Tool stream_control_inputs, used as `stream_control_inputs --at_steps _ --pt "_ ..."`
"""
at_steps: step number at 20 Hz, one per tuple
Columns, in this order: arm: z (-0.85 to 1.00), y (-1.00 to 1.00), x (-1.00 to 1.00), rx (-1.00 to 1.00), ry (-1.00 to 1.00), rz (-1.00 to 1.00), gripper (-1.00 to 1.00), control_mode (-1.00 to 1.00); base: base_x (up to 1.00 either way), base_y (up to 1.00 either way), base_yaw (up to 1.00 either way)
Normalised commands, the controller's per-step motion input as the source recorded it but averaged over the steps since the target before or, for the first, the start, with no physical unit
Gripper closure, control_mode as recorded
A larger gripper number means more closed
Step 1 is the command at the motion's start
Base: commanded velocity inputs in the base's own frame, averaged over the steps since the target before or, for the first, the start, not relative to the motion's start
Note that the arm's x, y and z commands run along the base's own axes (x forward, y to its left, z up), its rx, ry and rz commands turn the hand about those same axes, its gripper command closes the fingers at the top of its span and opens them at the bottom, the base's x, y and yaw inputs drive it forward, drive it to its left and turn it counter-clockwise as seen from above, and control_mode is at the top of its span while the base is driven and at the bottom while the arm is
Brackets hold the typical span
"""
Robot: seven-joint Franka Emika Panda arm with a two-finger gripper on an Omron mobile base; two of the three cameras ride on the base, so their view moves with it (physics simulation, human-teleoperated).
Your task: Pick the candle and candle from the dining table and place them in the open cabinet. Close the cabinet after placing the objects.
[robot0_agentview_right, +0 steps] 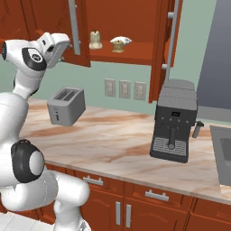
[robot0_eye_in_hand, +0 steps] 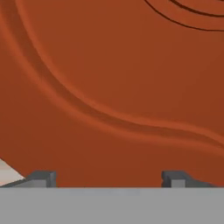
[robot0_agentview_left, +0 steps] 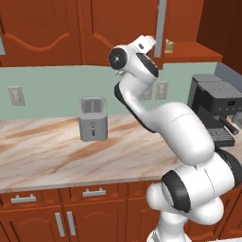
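Two small dark finger tips (robot0_eye_in_hand: 41, 178) stand wide apart at the bottom of the hand view, spread and grasping nothing, with the reddish-brown arched panel of a wooden cabinet door (robot0_eye_in_hand: 113, 87) close in front of them and nothing between them. From the right base view the gripper (robot0_agentview_right: 64, 46) sits at the end of the white arm, raised to cabinet height and right against the outer face of the left-hand door (robot0_agentview_right: 77, 36) of the open reddish-brown wall cabinet (robot0_agentview_right: 135, 54), beside its long vertical silver bar handle (robot0_agentview_right: 74, 20); whether it touches the door cannot be told.

Beyond the fingers, past that door, the pale cream knobby candle (robot0_agentview_right: 94, 40) stands upright on the cabinet shelf. Just past it on the same shelf is the squat tan-yellow candle (robot0_agentview_right: 117, 45), with a small white object (robot0_agentview_right: 122, 40) right behind it.

Well below the fingers, a grey two-slot toaster (robot0_agentview_right: 66, 105) and a dark grey coffee machine (robot0_agentview_right: 174, 121) stand on the beige-and-brown veined marble counter (robot0_agentview_right: 103, 140).
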Motion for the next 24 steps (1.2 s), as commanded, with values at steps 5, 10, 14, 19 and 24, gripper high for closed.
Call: stream_control_inputs --at_steps 5,10,14,19,24 --pt "0.01 -0.27 0.51 0.09 0.0 0.0 -1.0 -1.0 0.0 0.0 0.0" --pt "0.05 -0.24 0.46 0.07 0.0 0.0 -1.0 -1.0 0.0 0.0 0.0" --pt "0.08 -0.18 0.43 0.06 0.0 0.0 -1.0 -1.0 0.0 0.0 0.0" --pt "0.1 -0.12 0.32 0.05 0.0 0.0 -1.0 -1.0 0.0 0.0 0.0" --pt "0.03 0.11 0.01 0.03 -0.01 0.0 -1.0 -1.0 0.0 0.0 0.0"
